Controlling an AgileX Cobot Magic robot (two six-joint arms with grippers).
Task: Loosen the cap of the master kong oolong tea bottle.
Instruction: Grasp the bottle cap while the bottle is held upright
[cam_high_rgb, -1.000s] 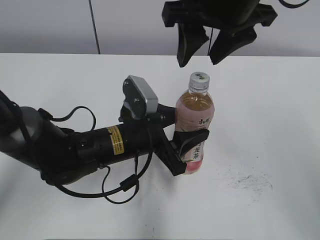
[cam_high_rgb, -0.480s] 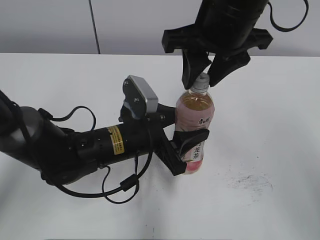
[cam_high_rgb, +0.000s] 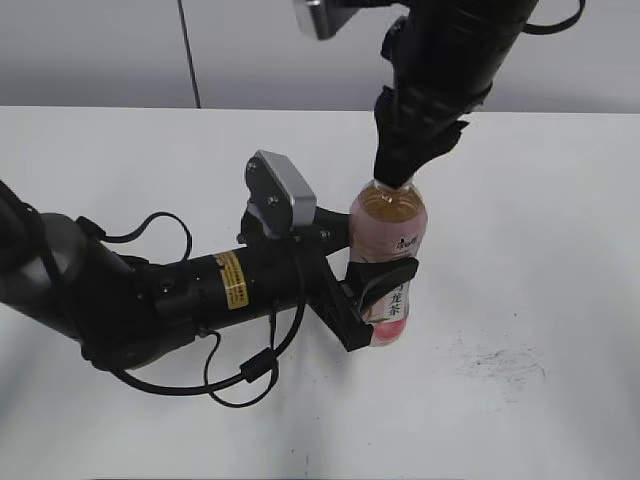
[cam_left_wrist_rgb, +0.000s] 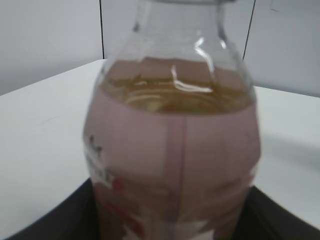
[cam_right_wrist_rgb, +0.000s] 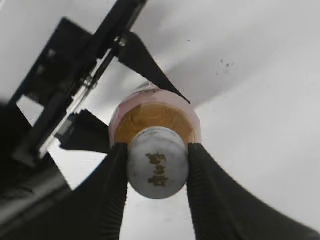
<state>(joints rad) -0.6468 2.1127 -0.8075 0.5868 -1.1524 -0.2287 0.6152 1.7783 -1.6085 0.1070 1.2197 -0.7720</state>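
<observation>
So the white bench (cam_high_rgb: 560, 250) takes up most of the shot, and the left arm lies low across it with the left hand (cam_high_rgb: 375, 300) clamped round the lower body of the master kong oolong tea bottle (cam_high_rgb: 390, 255). Bottle's standing upright, long axis vertical, roughly mid-bench. The right hand (cam_right_wrist_rgb: 158, 172) is directly above it, pointing straight down that same axis, fingers pinched on either side of the cap (cam_right_wrist_rgb: 158, 169). That's the bit that matters imo: the hand is lined up with the neck, so a twist should go about the bottle's own axis while the lower grip stops the body spinning. Right hand's obviously the one on the cap.
</observation>
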